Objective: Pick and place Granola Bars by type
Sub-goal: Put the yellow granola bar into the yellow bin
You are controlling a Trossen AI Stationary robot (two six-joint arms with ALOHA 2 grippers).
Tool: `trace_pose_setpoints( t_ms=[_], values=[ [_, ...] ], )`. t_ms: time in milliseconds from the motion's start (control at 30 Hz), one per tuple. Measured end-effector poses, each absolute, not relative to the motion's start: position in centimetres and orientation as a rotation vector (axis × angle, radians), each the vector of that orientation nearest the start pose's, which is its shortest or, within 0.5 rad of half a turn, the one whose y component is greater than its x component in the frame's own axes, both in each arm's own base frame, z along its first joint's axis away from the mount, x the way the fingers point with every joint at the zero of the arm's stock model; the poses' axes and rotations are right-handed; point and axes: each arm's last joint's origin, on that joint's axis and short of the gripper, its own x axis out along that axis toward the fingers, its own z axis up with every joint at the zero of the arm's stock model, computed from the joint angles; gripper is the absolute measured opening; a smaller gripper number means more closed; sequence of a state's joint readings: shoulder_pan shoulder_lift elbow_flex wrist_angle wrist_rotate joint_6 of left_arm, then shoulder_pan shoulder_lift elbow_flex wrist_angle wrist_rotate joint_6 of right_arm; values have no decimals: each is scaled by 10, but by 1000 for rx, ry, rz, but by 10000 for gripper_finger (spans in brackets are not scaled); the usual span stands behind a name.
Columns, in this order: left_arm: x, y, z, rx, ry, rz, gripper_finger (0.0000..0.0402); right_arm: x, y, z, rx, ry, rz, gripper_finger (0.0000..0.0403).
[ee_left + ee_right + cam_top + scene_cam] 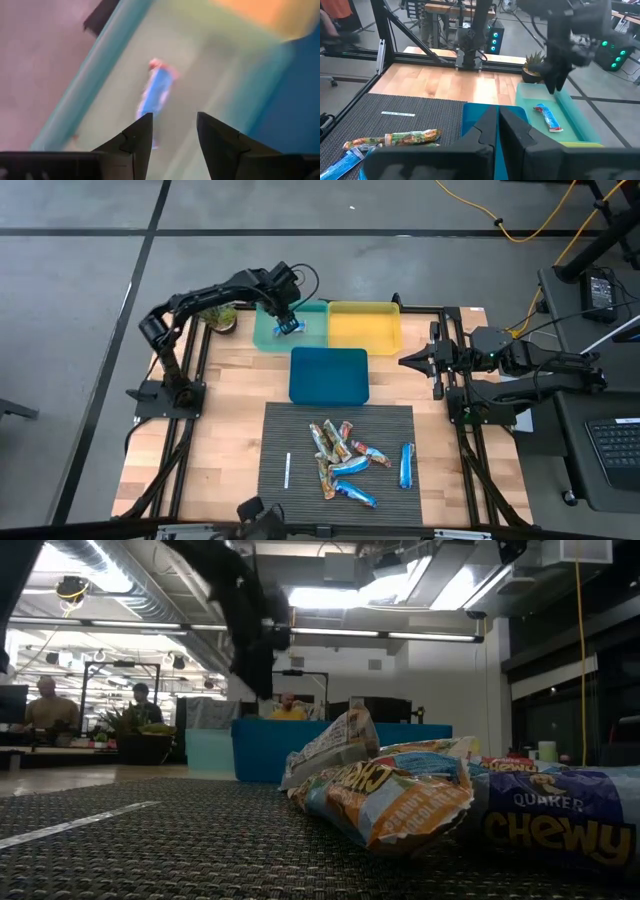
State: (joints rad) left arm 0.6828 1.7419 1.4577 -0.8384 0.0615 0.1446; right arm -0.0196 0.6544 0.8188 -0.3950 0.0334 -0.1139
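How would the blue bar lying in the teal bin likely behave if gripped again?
The blue bar looks flat and thin, so it probably won't roll. Its glossy wrapper may be slippery. Lying flat on the teal bin floor, it likely needs a pinch across its narrow sides.

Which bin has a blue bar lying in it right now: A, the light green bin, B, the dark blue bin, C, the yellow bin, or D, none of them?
A: a blue bar lies on the floor of the light green bin, below the open left hand; the yellow bin and the dark blue bin hold no bar.
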Motion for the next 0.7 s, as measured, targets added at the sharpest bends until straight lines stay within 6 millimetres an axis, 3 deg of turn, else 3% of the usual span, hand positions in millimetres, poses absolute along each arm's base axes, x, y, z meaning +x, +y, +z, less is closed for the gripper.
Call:
trace_pose_setpoints(
  t_ms=[367, 700],
  values=[
    [285, 122, 343, 0, 872, 189, 150, 136, -4, 341, -115, 233, -39, 21],
    [297, 37, 368, 90, 713, -9, 150, 136, -4, 341, -115, 233, -39, 21]
  ],
)
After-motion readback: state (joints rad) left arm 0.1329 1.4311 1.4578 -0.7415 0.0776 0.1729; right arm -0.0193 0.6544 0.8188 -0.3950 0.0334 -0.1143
